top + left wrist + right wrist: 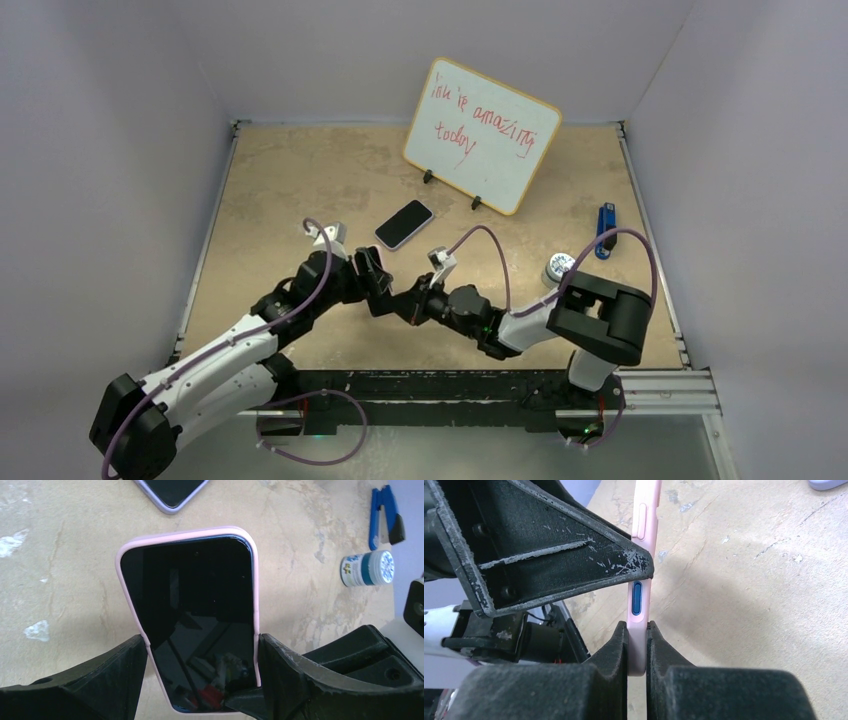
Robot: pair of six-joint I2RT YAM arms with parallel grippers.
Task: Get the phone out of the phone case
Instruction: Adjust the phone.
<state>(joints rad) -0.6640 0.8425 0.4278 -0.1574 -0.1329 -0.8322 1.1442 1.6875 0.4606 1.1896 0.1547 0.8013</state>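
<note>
A phone (192, 610) with a black screen sits in a pink case (187, 534) and is held above the table. My left gripper (202, 645) is shut on the case's two long edges, near its lower end. My right gripper (637, 630) is shut on the same case (646, 525), pinching its front and back at a bottom corner. In the right wrist view the case shows edge-on with a blue side button, and a left finger (574, 565) crosses it. In the top view both grippers (385, 288) meet at table centre and hide the phone.
A second phone in a lilac case (404, 224) lies screen-up beyond the grippers. A whiteboard (481, 135) stands at the back. A blue clip (605, 230) and a small white-lidded jar (558, 268) are on the right.
</note>
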